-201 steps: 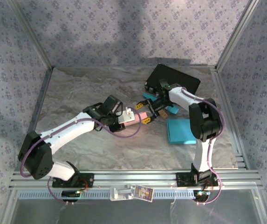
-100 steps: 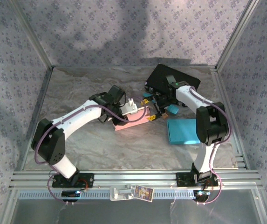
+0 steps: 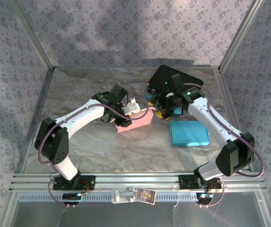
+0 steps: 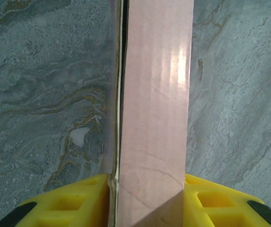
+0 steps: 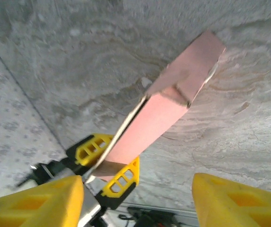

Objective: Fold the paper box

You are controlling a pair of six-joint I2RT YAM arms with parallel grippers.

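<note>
Nearest me, a flat teal cardboard box (image 3: 188,133) lies on the grey marbled tabletop (image 3: 78,142). Beyond it, mid-table, my left gripper (image 4: 147,184) clamps the pink paper box (image 3: 137,124). My right gripper (image 5: 137,184) hovers beside it, jaws spread wide. Farthest sits a black rectangular tray (image 3: 173,78).

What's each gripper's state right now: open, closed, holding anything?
Left gripper: jaws closed on the pink box.
Right gripper: jaws open, holding nothing.
</note>
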